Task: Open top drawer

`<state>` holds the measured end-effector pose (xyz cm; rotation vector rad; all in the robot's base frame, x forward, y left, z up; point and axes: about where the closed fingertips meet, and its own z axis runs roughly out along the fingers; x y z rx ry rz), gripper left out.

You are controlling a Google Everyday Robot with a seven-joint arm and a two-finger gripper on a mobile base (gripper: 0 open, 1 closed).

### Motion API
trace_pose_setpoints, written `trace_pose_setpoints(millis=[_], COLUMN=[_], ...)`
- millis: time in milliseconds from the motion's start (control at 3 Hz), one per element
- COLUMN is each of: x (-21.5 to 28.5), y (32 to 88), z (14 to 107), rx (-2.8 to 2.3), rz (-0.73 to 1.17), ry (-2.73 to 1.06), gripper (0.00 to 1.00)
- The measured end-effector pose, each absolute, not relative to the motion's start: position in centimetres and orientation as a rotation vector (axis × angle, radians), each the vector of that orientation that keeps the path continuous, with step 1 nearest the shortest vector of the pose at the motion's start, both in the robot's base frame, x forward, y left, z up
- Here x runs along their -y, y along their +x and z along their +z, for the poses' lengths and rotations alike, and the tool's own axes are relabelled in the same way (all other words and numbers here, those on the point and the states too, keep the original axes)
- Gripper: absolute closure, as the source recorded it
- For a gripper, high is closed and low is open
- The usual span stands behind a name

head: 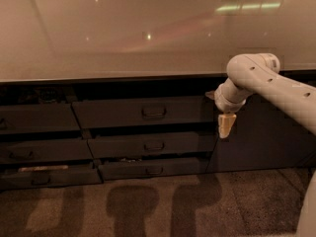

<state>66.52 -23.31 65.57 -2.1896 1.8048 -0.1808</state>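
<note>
Nearest the camera, a speckled brownish floor point(237, 201) carries two blocky shadows point(133, 201). Above it on the right, the white arm point(276, 85) reaches in from the right edge. Its smooth, rounded shell rises leftward to a bent joint, then turns down through a short wrist. The gripper point(224, 127) hangs from that wrist as a pale tan, tapering wedge pointing straight down. From this side I cannot tell whether it is open or closed. It holds nothing that can be seen.

It sits just beside the right end of the top drawer point(113, 113), in front of the dark cabinet door point(261, 142), and its tip is a little below the drawer's lower edge.

The top drawer is a flat, matte, dark grey panel, the widest in its stack. Its long axis runs left to right, its face is toward the camera, and a dark gap lies above it. A small dark loop handle point(154, 112) sits at its centre, well left of the gripper. Two narrower drawers point(123, 146) lie beneath it, with further drawers point(34, 118) to the left.

Farthest back, a glossy pale counter surface point(123, 38) reflects spots of light.
</note>
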Motion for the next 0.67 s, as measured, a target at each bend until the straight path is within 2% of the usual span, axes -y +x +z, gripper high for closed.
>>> trace_pose_setpoints(millis=[667], x=[24.8], y=[68.1], z=[64.0], rx=[-1.881], rz=[-0.150], ry=[-2.193], gripper=[0.00])
